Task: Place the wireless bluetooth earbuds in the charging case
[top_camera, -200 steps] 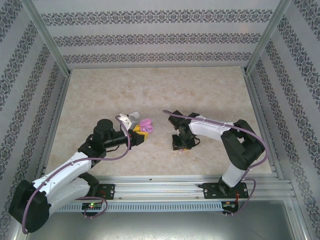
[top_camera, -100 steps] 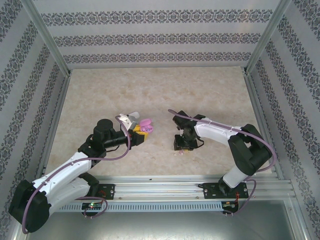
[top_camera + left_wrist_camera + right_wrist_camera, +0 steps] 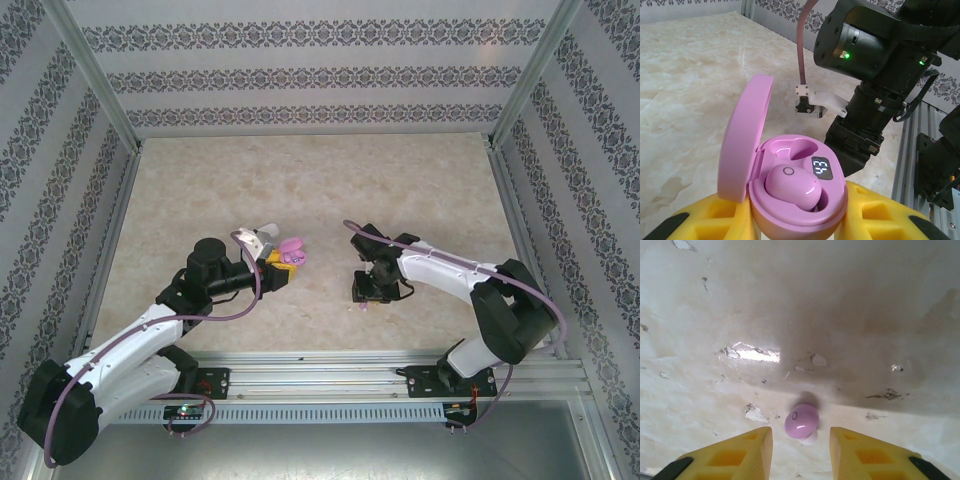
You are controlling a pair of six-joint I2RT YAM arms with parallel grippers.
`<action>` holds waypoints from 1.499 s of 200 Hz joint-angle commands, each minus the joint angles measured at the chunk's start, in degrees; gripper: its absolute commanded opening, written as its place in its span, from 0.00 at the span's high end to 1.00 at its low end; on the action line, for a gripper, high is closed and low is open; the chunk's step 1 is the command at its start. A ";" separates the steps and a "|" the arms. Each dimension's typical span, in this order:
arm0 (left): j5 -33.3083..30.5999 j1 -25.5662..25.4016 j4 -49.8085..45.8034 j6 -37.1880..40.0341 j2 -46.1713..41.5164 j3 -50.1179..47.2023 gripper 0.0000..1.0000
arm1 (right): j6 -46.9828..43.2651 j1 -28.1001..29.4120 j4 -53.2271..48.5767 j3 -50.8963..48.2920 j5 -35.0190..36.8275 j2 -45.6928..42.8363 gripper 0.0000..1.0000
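Observation:
My left gripper (image 3: 278,262) is shut on the lilac charging case (image 3: 790,215), its yellow fingers (image 3: 700,217) pressing both sides. The case's lid (image 3: 742,145) stands open. One lilac earbud (image 3: 792,187) sits in the near socket, the far socket (image 3: 800,150) is empty, and a small lit display shows beside it. In the top view the case (image 3: 291,250) is held above the table, left of centre. My right gripper (image 3: 801,447) points down at the table and is open. A second lilac earbud (image 3: 802,421) lies on the marble between and just ahead of its fingertips, touched by neither.
The right arm's black wrist (image 3: 870,45) hangs close to the right of the held case. The aluminium rail (image 3: 330,375) runs along the near edge. Patterned walls (image 3: 300,75) enclose the marble table (image 3: 300,180) at the back and both sides.
The right arm's elbow has swung outward to the right and its gripper has shifted slightly right, staying low over the table. The left arm and the case have not moved.

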 commanded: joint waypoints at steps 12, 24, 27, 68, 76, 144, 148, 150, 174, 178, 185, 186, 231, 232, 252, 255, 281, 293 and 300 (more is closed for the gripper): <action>0.47 -0.45 -0.49 0.37 -0.85 0.54 0.97 | 2.06 1.71 -3.15 -0.22 4.69 -1.98 0.67; 0.48 -0.45 -0.65 0.46 -1.00 0.49 0.97 | 2.85 3.26 -4.10 0.65 6.44 -2.07 0.68; 0.48 -0.45 -0.78 0.46 -1.03 0.50 0.97 | 3.09 3.70 -4.38 0.98 7.10 -1.97 0.68; 0.57 -0.50 -1.15 0.59 -1.30 0.59 0.97 | 4.43 8.16 -9.32 6.26 13.11 2.66 0.69; 0.57 -0.46 -1.49 0.79 -1.37 0.66 0.97 | 4.46 8.60 -9.60 7.14 13.38 3.79 0.69; 0.13 -0.49 -2.21 0.99 -2.43 -0.07 0.97 | 5.22 10.03 -8.68 8.81 12.61 9.41 0.70; 0.13 -0.45 -2.17 0.99 -2.44 -0.11 0.97 | 5.28 10.02 -8.64 8.80 12.64 9.56 0.70; 0.13 -0.45 -2.23 0.99 -2.48 -0.18 0.97 | 5.30 10.01 -8.60 8.75 12.56 9.56 0.70; 0.14 -0.52 -2.25 1.07 -2.61 -0.20 0.97 | 5.57 10.23 -8.03 8.30 12.33 10.06 0.71; 0.21 -0.46 -2.25 1.08 -2.61 -0.20 0.97 | 5.57 10.27 -7.86 8.19 12.26 10.10 0.71; 0.22 -0.45 -2.25 1.08 -2.65 -0.20 0.97 | 5.57 10.27 -7.60 8.05 12.10 10.34 0.71; 0.18 -0.45 -2.29 1.08 -2.63 -0.16 0.97 | 5.57 10.27 -7.55 8.09 12.08 10.36 0.71; 0.22 -0.46 -2.75 1.08 -3.07 -0.26 0.97 | 5.53 10.38 -6.66 7.88 11.28 11.83 0.73; 0.22 -0.45 -2.76 1.08 -3.11 -0.23 0.97 | 5.55 10.41 -6.64 7.87 11.28 11.85 0.73; 0.29 -0.50 -2.99 1.08 -3.55 -0.29 0.97 | 5.61 10.36 -6.23 7.59 11.31 11.96 0.73; 0.23 -0.51 -3.03 1.08 -3.58 -0.29 0.97 | 5.58 10.36 -6.24 7.59 11.30 11.99 0.73; 0.31 -0.50 -3.04 0.92 -3.72 -0.29 0.97 | 5.42 10.37 -5.71 7.17 10.85 11.97 0.76; 0.39 -0.52 -2.95 0.81 -3.77 -0.29 0.97 | 5.42 10.29 -5.59 6.95 10.56 11.52 0.80; 0.40 -0.45 -2.94 0.81 -3.83 -0.22 0.97 | 5.48 10.28 -5.61 6.85 10.52 10.95 0.81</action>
